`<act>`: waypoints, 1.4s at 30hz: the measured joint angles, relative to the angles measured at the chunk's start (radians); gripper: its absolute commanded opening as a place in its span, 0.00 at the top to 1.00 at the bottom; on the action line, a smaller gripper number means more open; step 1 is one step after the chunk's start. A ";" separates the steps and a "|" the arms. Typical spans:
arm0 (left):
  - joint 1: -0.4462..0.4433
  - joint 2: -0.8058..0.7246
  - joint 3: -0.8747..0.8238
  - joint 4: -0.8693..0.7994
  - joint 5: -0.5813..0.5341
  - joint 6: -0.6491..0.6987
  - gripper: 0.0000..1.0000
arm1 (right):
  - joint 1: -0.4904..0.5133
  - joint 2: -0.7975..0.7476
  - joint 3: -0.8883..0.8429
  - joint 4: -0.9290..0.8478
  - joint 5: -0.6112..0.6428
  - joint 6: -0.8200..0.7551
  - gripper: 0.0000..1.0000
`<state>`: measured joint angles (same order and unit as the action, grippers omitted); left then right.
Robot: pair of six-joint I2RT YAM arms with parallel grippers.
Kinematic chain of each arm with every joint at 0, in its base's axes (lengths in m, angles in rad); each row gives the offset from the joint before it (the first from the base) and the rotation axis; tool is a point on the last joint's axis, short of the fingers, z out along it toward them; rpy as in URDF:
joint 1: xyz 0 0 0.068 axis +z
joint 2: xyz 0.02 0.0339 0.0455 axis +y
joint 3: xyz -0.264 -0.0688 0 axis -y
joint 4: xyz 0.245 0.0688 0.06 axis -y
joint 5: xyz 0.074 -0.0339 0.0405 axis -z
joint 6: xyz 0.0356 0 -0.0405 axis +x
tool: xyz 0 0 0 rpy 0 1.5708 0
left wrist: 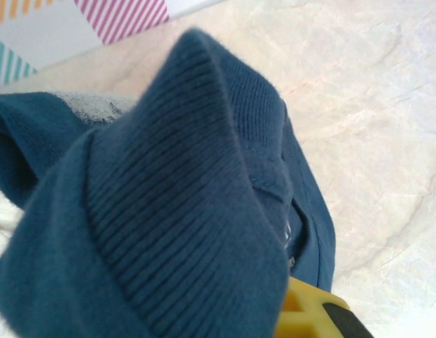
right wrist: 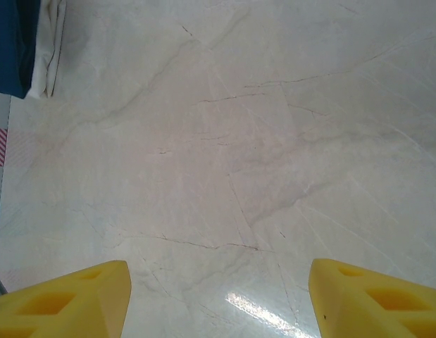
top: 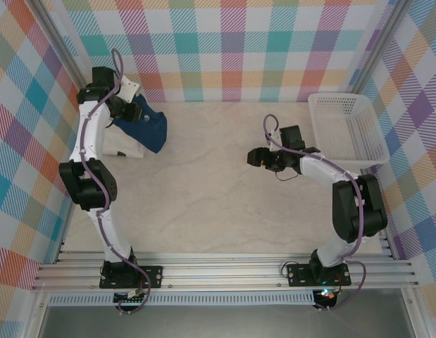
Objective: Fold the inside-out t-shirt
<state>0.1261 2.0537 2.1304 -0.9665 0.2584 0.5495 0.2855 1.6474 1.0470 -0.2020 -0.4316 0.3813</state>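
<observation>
Left hand [top: 127, 111] sits in the far left corner when you look from above. It is pressed together, pinching a bunch of the navy t-shirt [top: 148, 125]. The t-shirt hangs from it in a lump. Its low end rests on a cream-white folded shirt [top: 122, 146] that lies on the tabletop [top: 203, 204]. The right hand [top: 255, 156] is well apart from them, out over the bare middle. A white basket [top: 344, 130] stands at the right edge.

From the left wrist, the ribbed neck band of the navy t-shirt [left wrist: 182, 211] is right up close. One yellow finger [left wrist: 309, 317] peeks out under the cloth. The other finger is hidden.

From the right wrist, the right hand [right wrist: 218, 303] is spread wide, with only tabletop [right wrist: 246, 155] between its fingers. A corner of the navy t-shirt [right wrist: 10, 42] shows far off, with the cream-white folded shirt [right wrist: 48, 49] just beside it.

I think the pinch is small and near the neck, so the cloth could slip out when it is pulled. The t-shirt lies on the other shirt, so a pull could drag that one along too. The t-shirt is also bunched up, so it may land crumpled and not flat.
</observation>
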 measured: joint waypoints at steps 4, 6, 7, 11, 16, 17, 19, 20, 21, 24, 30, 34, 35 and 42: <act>0.056 0.078 0.043 -0.019 0.038 0.006 1.00 | 0.004 0.000 0.000 0.000 0.001 0.000 0.32; 0.080 0.120 0.076 -0.028 0.048 0.010 1.00 | 0.006 -0.001 0.000 0.000 0.001 0.000 0.32; 0.091 0.141 0.093 -0.031 0.049 0.015 1.00 | 0.006 -0.001 0.000 0.000 0.001 0.000 0.33; 0.122 0.199 0.142 -0.032 0.053 0.020 1.00 | 0.014 -0.001 0.000 0.000 0.004 0.000 0.33; 0.161 0.246 0.153 -0.007 0.033 0.014 0.93 | 0.024 -0.001 0.000 -0.001 0.013 -0.004 0.33; 0.170 0.257 0.154 0.003 0.019 0.013 0.92 | 0.024 -0.001 0.000 -0.002 0.016 -0.004 0.33; 0.185 0.287 0.164 0.027 -0.018 0.001 0.89 | 0.028 -0.002 0.000 -0.003 0.023 -0.005 0.33; 0.190 0.305 0.174 0.036 -0.041 -0.007 0.80 | 0.029 -0.002 0.000 -0.005 0.027 -0.006 0.33; 0.194 0.329 0.186 0.047 -0.069 -0.013 0.74 | 0.031 -0.002 0.000 -0.008 0.030 -0.007 0.33; 0.198 0.397 0.225 0.076 -0.154 -0.042 0.52 | 0.034 -0.002 0.000 -0.016 0.035 -0.009 0.33; 0.198 0.444 0.259 0.084 -0.251 -0.119 0.25 | 0.038 -0.018 0.000 -0.033 0.053 -0.020 0.32; 0.198 0.417 0.268 0.081 -0.268 -0.188 0.14 | 0.044 -0.040 0.000 -0.035 0.058 -0.023 0.32; 0.198 0.404 0.267 0.078 -0.269 -0.202 0.12 | 0.047 -0.045 0.000 -0.036 0.061 -0.023 0.31; 0.197 0.105 0.048 0.140 -0.268 -0.377 0.04 | 0.056 -0.118 0.000 -0.079 0.174 -0.068 0.26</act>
<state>0.3233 2.1586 2.1780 -0.8261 -0.0093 0.1726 0.3412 1.5295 1.0470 -0.2813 -0.2573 0.3130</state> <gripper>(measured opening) 0.949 0.722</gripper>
